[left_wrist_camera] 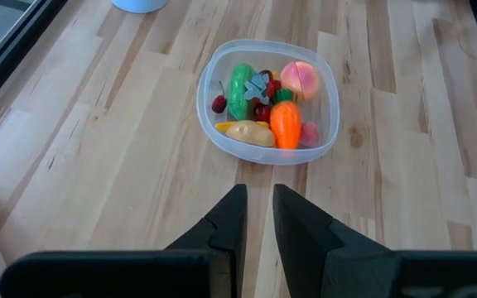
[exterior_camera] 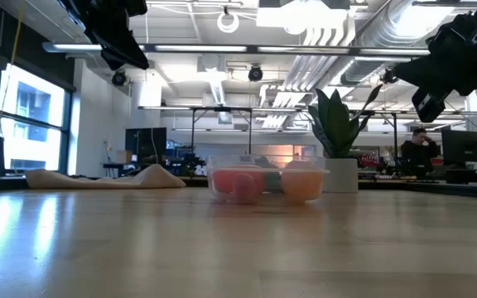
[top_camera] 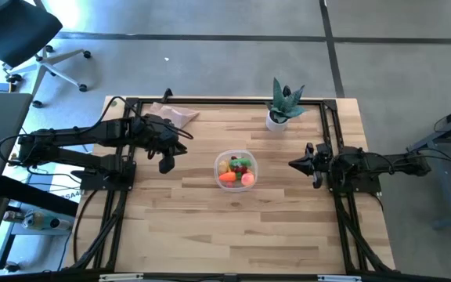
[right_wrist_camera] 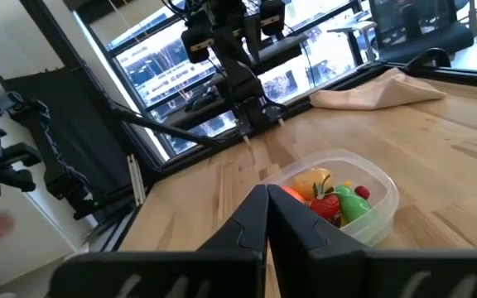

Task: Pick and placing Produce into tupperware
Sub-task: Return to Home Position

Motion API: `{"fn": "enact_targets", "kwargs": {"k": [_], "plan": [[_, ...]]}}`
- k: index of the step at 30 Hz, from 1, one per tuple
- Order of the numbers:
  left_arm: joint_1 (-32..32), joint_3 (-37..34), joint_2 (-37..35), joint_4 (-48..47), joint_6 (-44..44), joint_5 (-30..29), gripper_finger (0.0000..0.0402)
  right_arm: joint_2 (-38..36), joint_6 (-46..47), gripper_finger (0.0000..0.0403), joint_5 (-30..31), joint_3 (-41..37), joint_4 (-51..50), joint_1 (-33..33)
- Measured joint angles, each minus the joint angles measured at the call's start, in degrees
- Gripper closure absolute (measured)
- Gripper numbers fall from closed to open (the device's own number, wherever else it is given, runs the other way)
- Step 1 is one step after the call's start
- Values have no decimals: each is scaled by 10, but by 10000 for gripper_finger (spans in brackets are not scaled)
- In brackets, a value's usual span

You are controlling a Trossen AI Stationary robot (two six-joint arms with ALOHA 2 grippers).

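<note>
The small round clear plastic tupperware (top_camera: pixel 218 174) sits near the middle of the pale wooden plank table (top_camera: pixel 210 227), and all the toy produce we can find lies inside it. Looking down from the left wrist, we make out a green pepper (left_wrist_camera: pixel 240 89), an orange carrot (left_wrist_camera: pixel 286 126) just beside it, a peach-orange ball (left_wrist_camera: pixel 300 78) against the wall, a yellow piece (left_wrist_camera: pixel 251 132) and small dark red cherries (left_wrist_camera: pixel 219 104). A pinkish piece next to the carrot we cannot identify. In the low view the container stands flat on the wood, with reddish and orange shapes showing through its side.

The left gripper (top_camera: pixel 166 163) hangs above the table to the container's left, well apart from it. Its two dark fingers (left_wrist_camera: pixel 232 219) are barely parted, with a slim strip of wood showing between them, and they hold nothing. The right gripper (top_camera: pixel 294 164) hangs to the container's right, pointing toward it and apart from it. In its own wrist view we see its fingertips pressed together, with nothing between them.

Farther out, a spiky green plant in a white pot (top_camera: pixel 283 110) stands at the table's far edge. A crumpled beige cloth (top_camera: pixel 175 115) lies along the same edge, behind the left arm. Beyond the table, a person (exterior_camera: pixel 421 147) sits at a desk.
</note>
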Motion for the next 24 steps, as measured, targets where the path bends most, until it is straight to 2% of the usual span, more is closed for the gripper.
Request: {"fn": "enact_targets", "kwargs": {"k": [17,24], "plan": [[0,0,0,7,-3,0,350,0,0,402,0,0,-1,0],[0,0,0,62,-42,6,350,0,0,402,0,0,-1,0]]}}
